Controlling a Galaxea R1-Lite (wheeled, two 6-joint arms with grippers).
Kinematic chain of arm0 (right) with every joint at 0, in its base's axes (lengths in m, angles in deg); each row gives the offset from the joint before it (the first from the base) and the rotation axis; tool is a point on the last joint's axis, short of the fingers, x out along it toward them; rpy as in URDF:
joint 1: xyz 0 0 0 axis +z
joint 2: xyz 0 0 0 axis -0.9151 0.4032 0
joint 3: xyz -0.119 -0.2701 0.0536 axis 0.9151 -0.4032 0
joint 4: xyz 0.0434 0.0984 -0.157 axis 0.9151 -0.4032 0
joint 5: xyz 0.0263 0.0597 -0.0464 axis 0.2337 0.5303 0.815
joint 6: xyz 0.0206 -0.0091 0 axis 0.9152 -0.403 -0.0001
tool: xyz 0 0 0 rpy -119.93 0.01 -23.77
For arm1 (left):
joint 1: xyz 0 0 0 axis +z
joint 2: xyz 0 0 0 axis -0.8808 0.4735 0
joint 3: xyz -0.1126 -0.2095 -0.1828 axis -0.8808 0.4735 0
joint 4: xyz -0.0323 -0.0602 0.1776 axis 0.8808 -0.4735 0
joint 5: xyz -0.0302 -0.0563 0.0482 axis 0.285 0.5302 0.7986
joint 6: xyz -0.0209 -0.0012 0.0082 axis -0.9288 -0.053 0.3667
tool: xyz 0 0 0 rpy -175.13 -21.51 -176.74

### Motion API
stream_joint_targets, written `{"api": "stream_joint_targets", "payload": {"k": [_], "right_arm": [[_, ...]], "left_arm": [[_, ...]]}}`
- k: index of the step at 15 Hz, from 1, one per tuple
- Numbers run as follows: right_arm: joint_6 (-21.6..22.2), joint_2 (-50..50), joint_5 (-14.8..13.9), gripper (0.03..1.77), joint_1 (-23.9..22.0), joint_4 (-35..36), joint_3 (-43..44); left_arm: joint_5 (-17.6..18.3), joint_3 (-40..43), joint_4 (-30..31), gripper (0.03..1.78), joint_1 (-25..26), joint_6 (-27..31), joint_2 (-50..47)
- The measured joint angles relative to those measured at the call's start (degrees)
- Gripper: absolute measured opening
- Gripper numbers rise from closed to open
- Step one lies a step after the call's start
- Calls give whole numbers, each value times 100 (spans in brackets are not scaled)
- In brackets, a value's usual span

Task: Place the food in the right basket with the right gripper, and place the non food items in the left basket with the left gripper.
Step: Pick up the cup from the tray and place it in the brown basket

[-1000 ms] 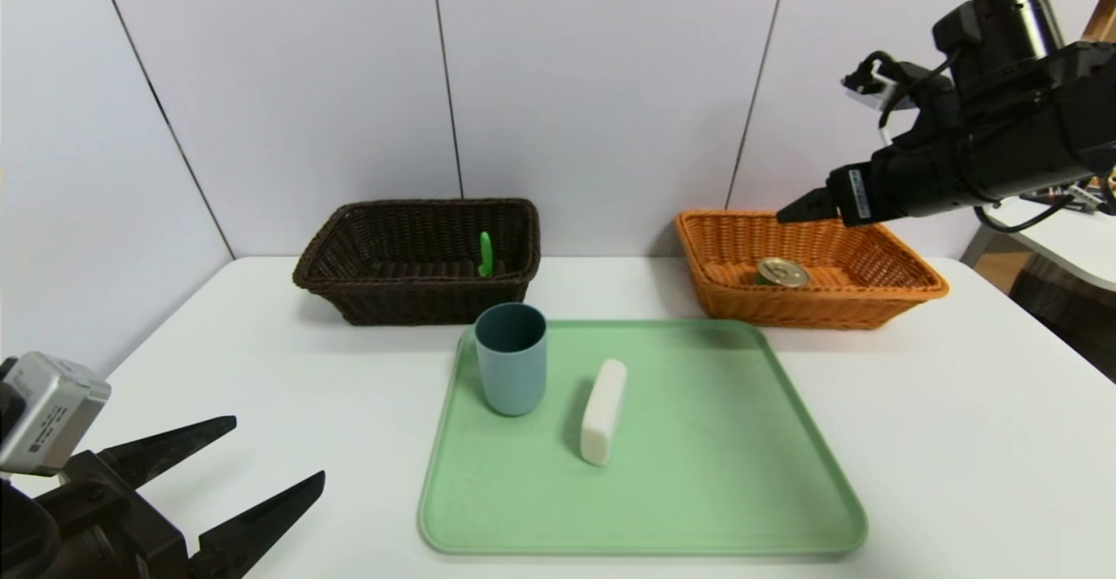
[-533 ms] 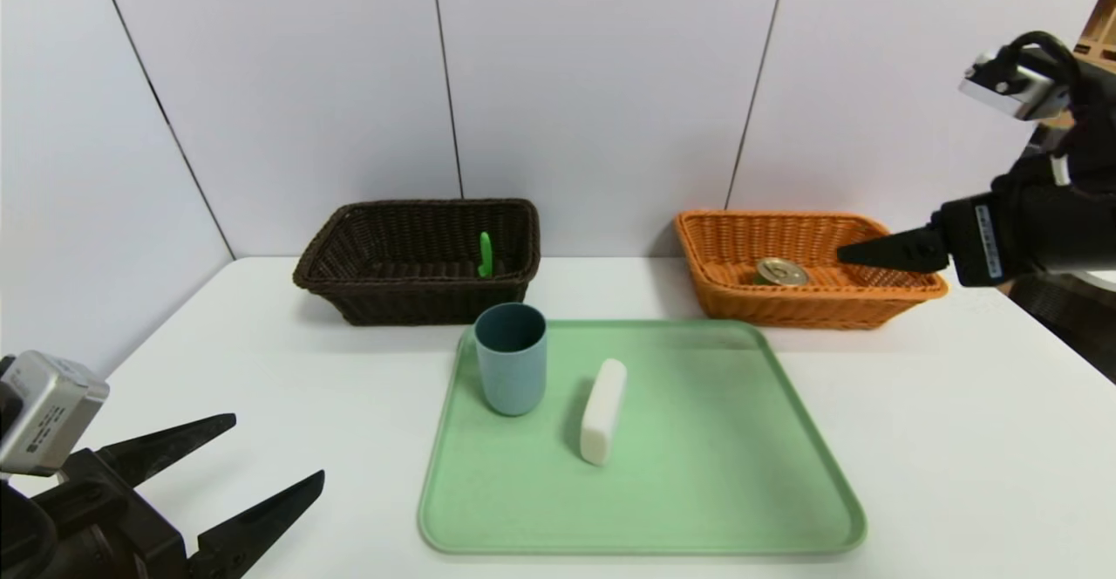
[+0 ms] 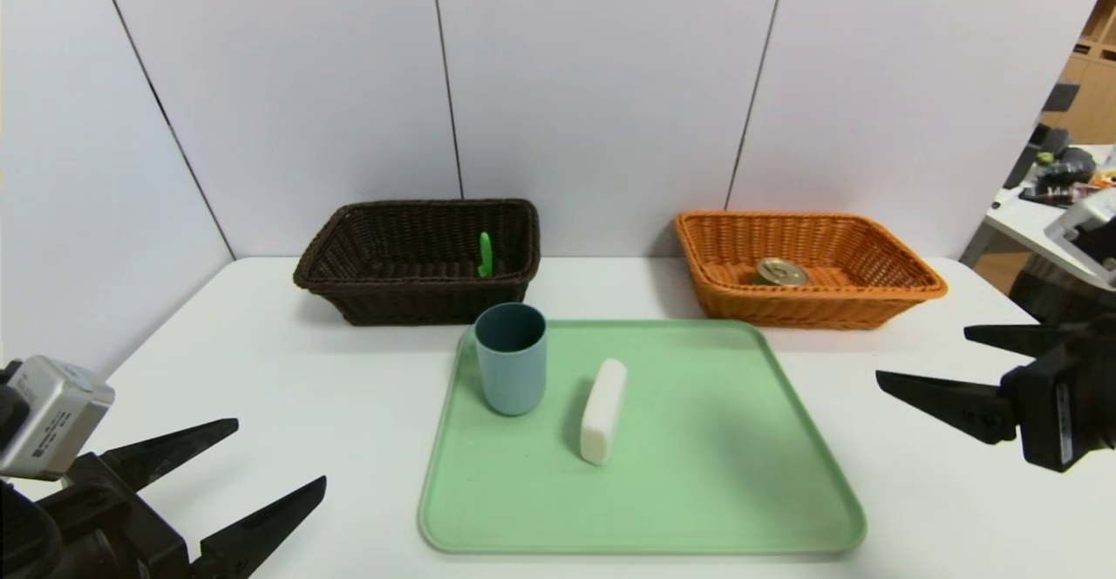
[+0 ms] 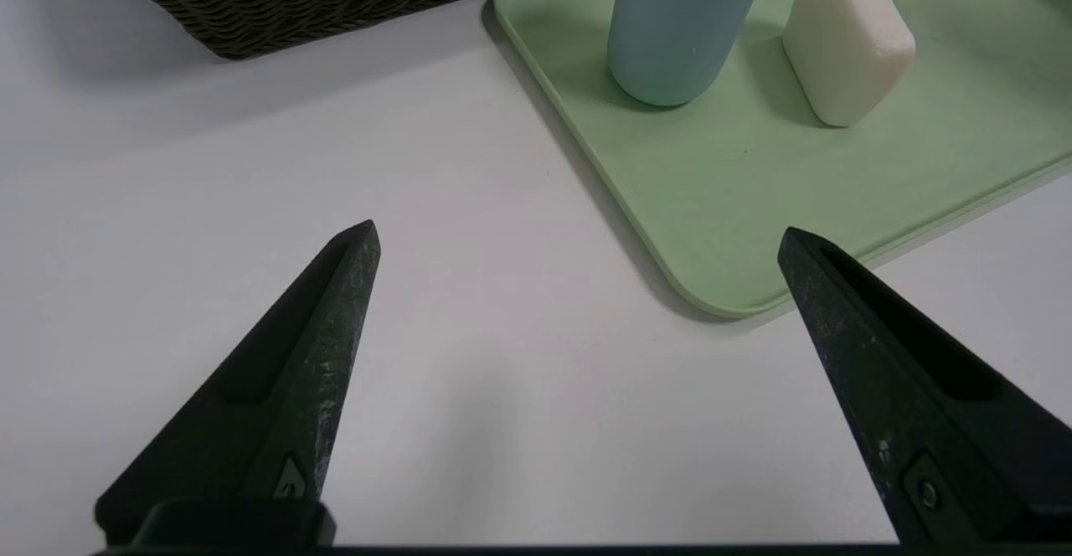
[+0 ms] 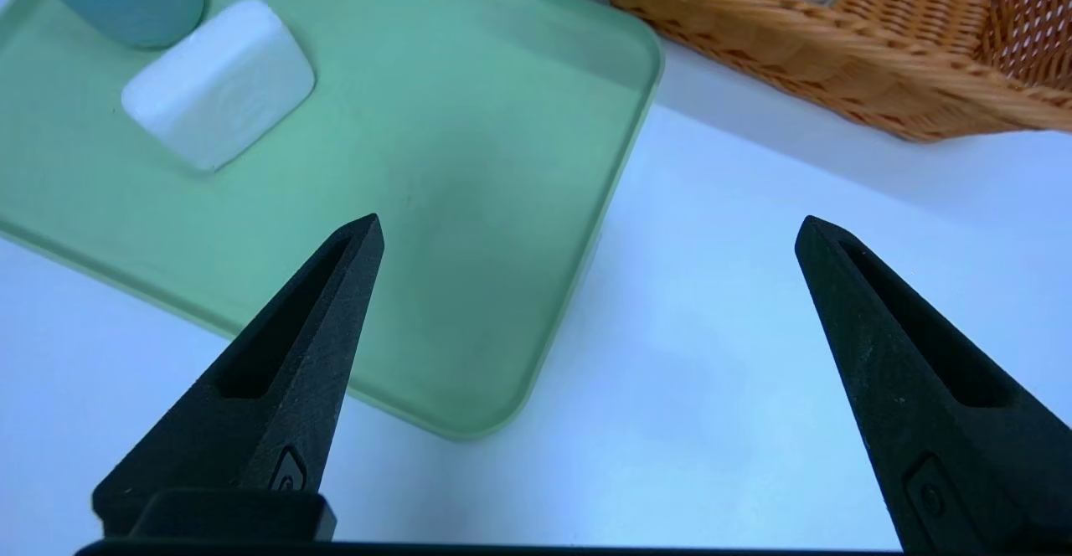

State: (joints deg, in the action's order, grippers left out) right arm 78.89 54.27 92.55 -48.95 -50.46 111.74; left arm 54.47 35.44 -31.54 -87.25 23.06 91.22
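on green tray (image 3: 741, 474), blue cup (image 3: 511, 358) beside white bar (image 3: 603, 411)

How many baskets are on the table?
2. The dark brown basket sits behind the tray's left corner; the orange basket sits behind its right corner. None seem hidden.

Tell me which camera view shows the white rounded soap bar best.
The head view: the white rounded soap bar lies whole and unobstructed on the green plastic tray. The left wrist view shows it end-on near the frame edge.
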Motion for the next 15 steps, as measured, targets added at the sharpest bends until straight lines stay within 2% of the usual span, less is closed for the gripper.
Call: {"api": "stream_joint_targets", "payload": {"k": [3, 9, 12, 15], "right_arm": [[-2, -372, -28, 169, 17, 571, -607], [-7, -555, -39, 169, 24, 590, -739], [0, -595, -39, 169, 22, 579, -778], [-9, -673, -41, 169, 22, 595, -908]], "left_arm": [[6, 9, 5, 169, -4, -9, 4], [122, 33, 49, 169, -182, -52, 85], [113, 160, 656, 169, -395, -44, 469], [84, 441, 1913, 169, -581, -23, 1291]]}}
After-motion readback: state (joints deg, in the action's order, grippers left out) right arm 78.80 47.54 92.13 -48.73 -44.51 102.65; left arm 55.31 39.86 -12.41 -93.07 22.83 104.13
